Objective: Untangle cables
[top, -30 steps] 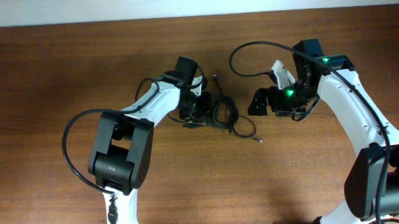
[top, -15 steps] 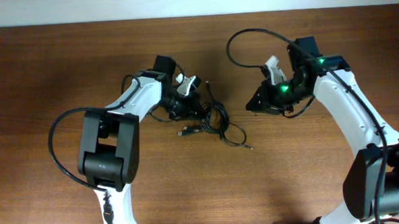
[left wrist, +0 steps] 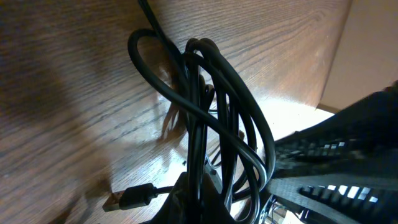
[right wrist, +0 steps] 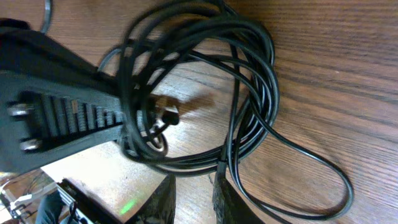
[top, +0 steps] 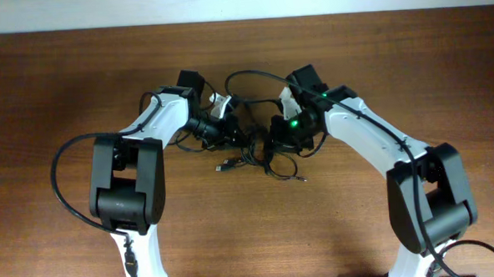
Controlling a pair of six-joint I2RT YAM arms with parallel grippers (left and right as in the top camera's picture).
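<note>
The cables (top: pixel 260 155) lie as a knotted bundle of thin black loops at the middle of the table, between both arms. My left gripper (top: pixel 227 129) is at the bundle's left edge and is shut on several strands; in the left wrist view the cables (left wrist: pixel 205 112) rise straight out of its jaws (left wrist: pixel 202 202). A USB plug (left wrist: pixel 127 199) lies on the wood beside it. My right gripper (top: pixel 282 141) hangs over the bundle's right side. In the right wrist view its fingers (right wrist: pixel 194 186) stand a narrow gap apart with bare wood between, their tips just short of the cables (right wrist: pixel 249 93).
One loose loop trails toward the near right and ends in a small plug (top: pixel 303 179). The USB plug (top: pixel 225 166) lies just in front of the bundle. A thicker black arm wire (top: pixel 248 76) arcs behind the grippers. The table's far edge meets a pale wall.
My right arm has swung left from well clear of the bundle to right over it, its jaws narrowing from wide apart. My left gripper has pulled the bundle slightly left and toward the front.
</note>
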